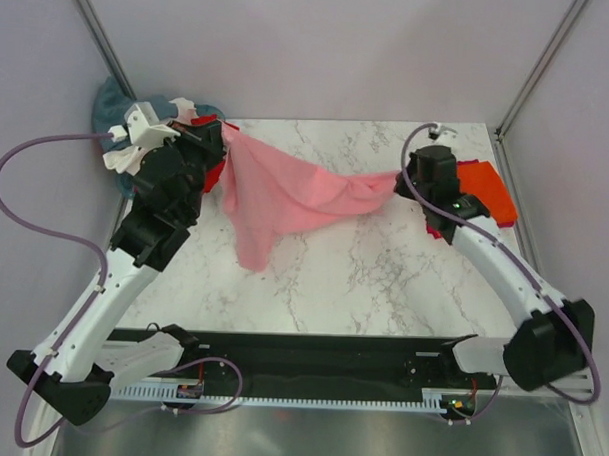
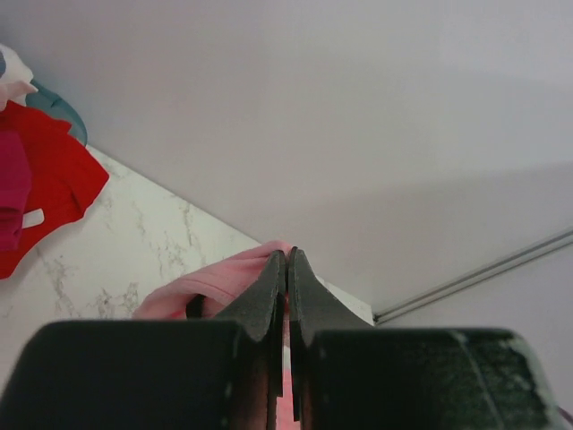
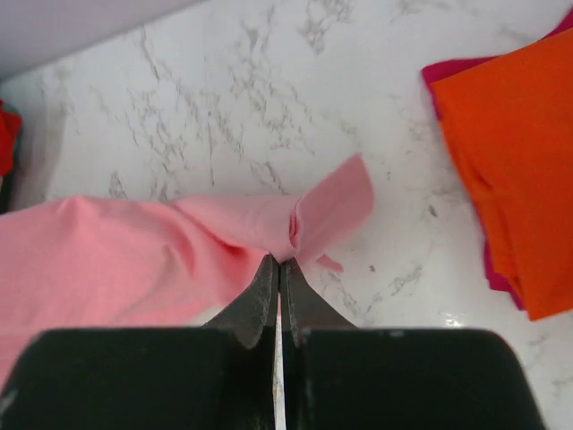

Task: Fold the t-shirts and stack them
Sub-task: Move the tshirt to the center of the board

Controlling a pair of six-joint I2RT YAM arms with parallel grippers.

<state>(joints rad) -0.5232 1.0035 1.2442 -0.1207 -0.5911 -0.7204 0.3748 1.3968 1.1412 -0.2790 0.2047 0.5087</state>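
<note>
A light pink t-shirt hangs stretched between my two grippers above the marble table, its loose part drooping toward the front. My left gripper is shut on its left end; pink cloth shows beside the closed fingers. My right gripper is shut on its right end, where the cloth bunches at the fingertips. A folded bright orange t-shirt lies on a magenta one at the right edge, also in the right wrist view. A red t-shirt lies at the back left.
A pile of teal-grey cloth, white and red shirts sits at the back left corner behind the left arm. Metal frame posts rise at both back corners. The table's black front rail runs along the near edge.
</note>
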